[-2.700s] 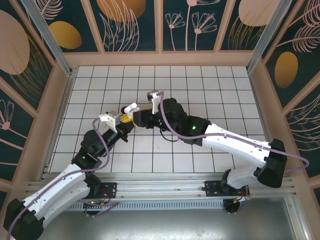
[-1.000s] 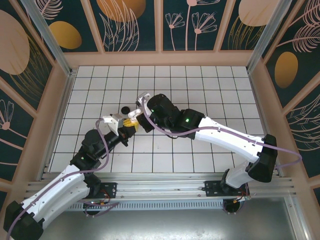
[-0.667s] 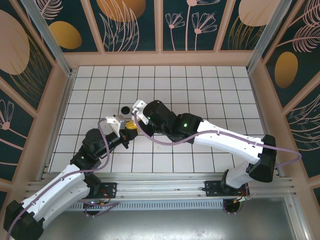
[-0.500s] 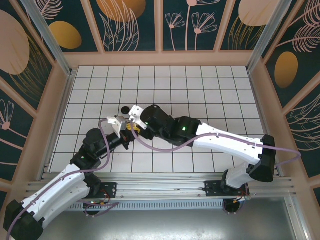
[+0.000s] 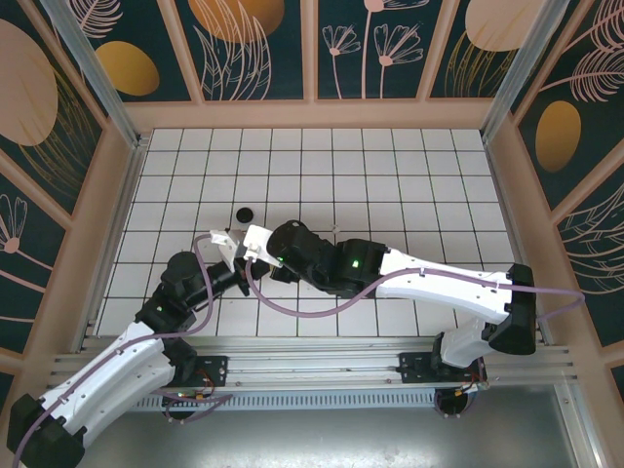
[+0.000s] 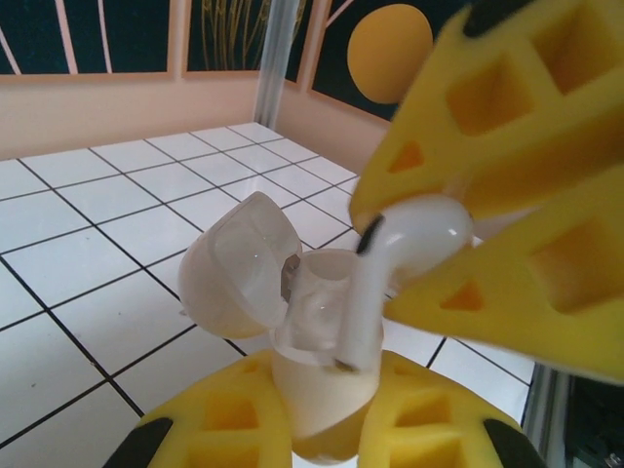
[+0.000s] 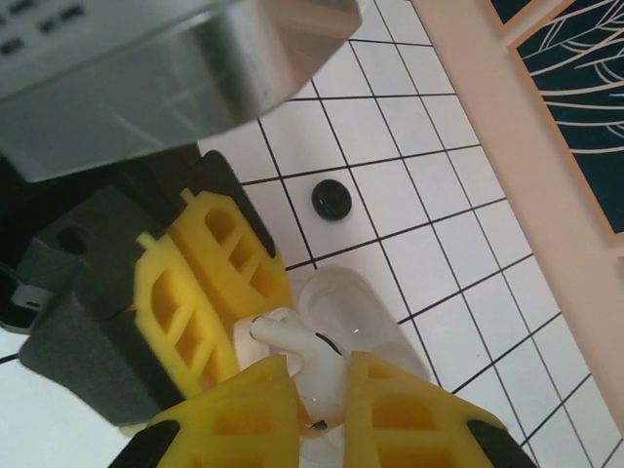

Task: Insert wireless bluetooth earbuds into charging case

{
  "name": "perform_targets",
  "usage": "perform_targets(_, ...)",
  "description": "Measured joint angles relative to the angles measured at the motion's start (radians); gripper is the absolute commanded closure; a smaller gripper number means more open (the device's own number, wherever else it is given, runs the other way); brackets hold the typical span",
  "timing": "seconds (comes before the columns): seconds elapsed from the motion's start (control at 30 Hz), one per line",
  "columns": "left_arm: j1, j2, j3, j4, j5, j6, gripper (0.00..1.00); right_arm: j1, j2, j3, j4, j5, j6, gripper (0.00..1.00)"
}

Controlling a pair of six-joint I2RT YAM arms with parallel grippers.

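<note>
Right wrist: earbud (image 7: 310, 363) in end effector (image 7: 317, 408)

White earbud (image 6: 414, 234) stem-down at open case (image 6: 317, 395)

Your right gripper (image 5: 255, 249) has swung from centre frame down and left onto the left gripper (image 5: 239, 261). Its white earbud (image 6: 405, 239) now is held stem-first at the charging case (image 6: 317, 385).

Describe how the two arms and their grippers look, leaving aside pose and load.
The left arm and right arm have white shells with black joints; a lilac cable trails along each, and a green light glows on the right. The fingers are yellow plastic with lattice cut-outs.
</note>
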Motion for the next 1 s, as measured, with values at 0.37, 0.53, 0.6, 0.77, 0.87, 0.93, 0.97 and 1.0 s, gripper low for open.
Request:
perform_targets(0.37, 0.000, -0.004, 0.000, -0.001, 0.032, 0.013, 1.00, 0.008, 0.000, -0.004, -0.031, 0.060, -0.040, 0.95)
perform_targets(0.53, 0.000, -0.007, 0.002, -0.021, 0.044, 0.014, 1.00, 0.045, 0.000, -0.004, -0.048, 0.069, -0.053, 0.94)
perform_targets(0.6, 0.000, -0.010, 0.002, -0.029, 0.052, 0.017, 1.00, 0.055, 0.000, -0.004, -0.060, 0.072, -0.055, 0.94)
perform_targets(0.77, 0.000, -0.013, 0.002, -0.039, 0.058, 0.021, 1.00, 0.056, 0.000, -0.006, -0.065, 0.061, -0.063, 0.93)
perform_targets(0.87, 0.000, -0.013, 0.001, -0.049, 0.069, 0.028, 1.00, 0.056, -0.008, -0.019, -0.064, 0.045, -0.076, 0.92)
perform_targets(0.93, 0.000, -0.013, 0.000, -0.050, 0.079, 0.031, 1.00, 0.056, -0.016, -0.026, -0.064, 0.031, -0.083, 0.92)
perform_targets(0.97, -0.002, -0.013, 0.000, -0.050, 0.084, 0.032, 1.00, 0.055, -0.022, -0.030, -0.064, 0.020, -0.090, 0.91)
perform_targets(1.0, -0.003, -0.014, 0.000, -0.050, 0.088, 0.035, 1.00, 0.054, -0.027, -0.034, -0.064, 0.013, -0.098, 0.91)
